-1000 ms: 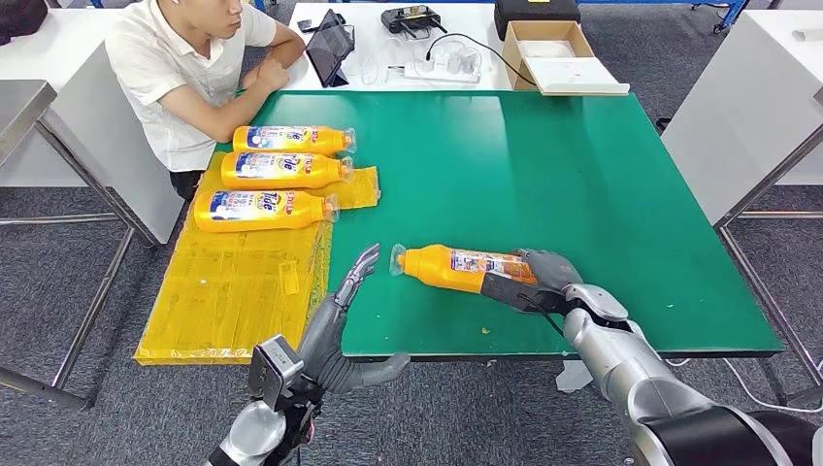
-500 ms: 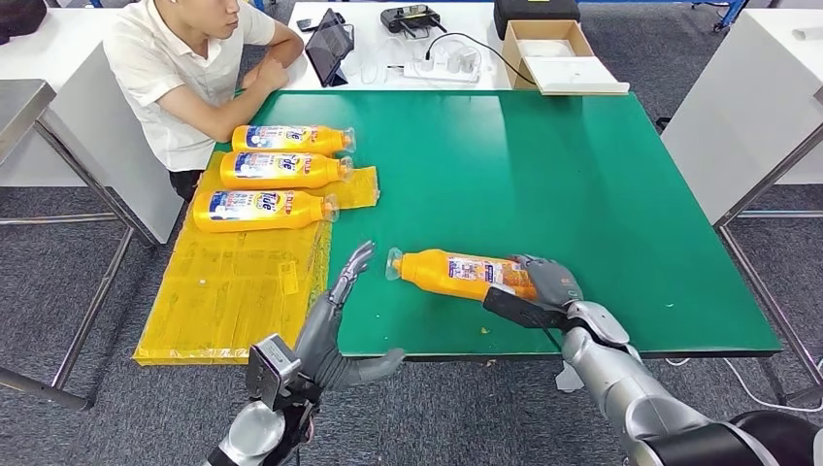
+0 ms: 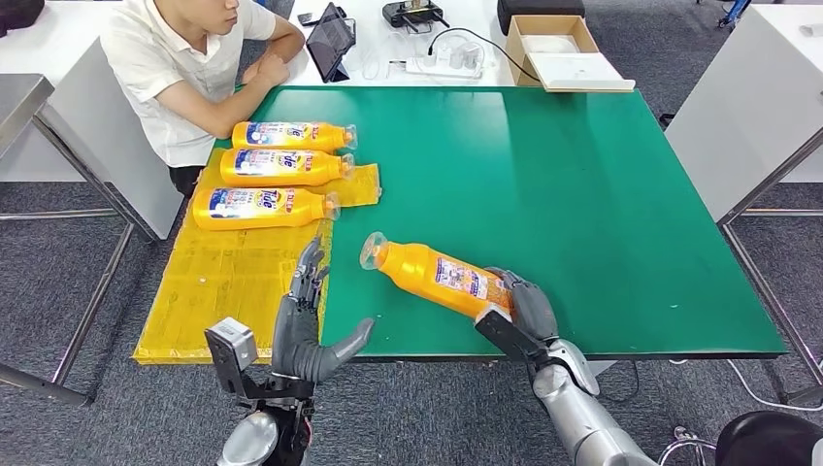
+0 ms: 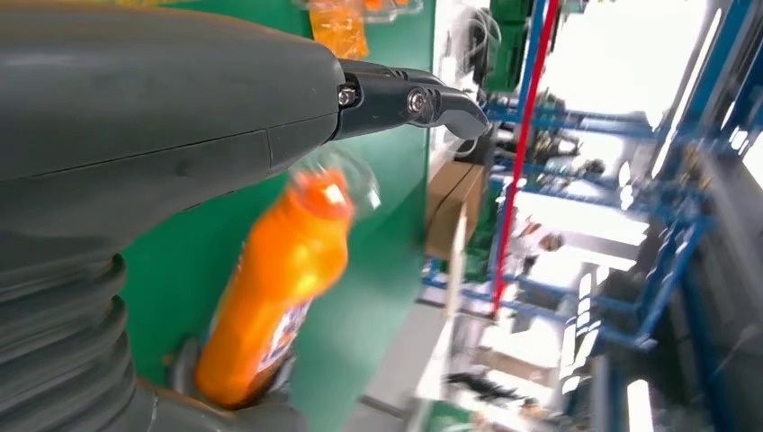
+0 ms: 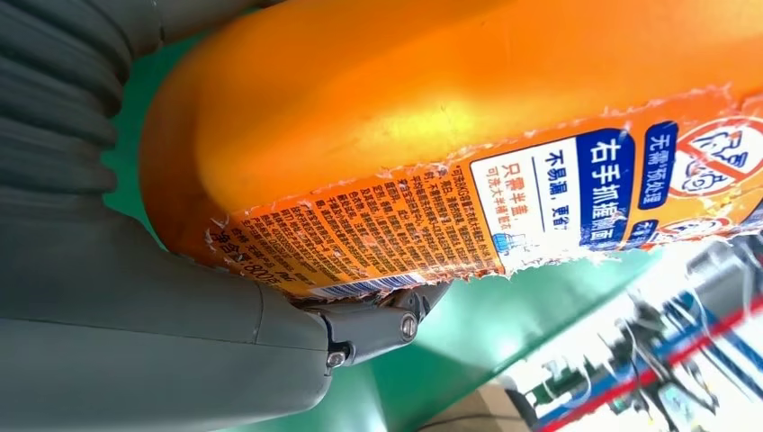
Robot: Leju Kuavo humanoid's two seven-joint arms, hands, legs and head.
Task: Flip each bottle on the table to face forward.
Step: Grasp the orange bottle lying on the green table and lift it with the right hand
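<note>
An orange bottle is held slantwise just above the green table, near the front edge, with its small-print label up and its clear cap pointing to the far left. My right hand grips its base; close up, the bottle fills my right hand. My left hand is open with its fingers apart, at the edge of the yellow mat, a little left of the cap. From my left hand the bottle looks blurred. Three bottles lie in a row on the mat, blue labels up.
A person sits at the table's far left corner, arms on the edge. Behind the green table, a white table carries a tablet, a power strip and a cardboard box. A metal table leg stands at the right.
My right hand has drawn the bottle toward the front edge and swung its cap end farther left. My left hand has moved left to the mat's edge. The camera has shifted slightly.
</note>
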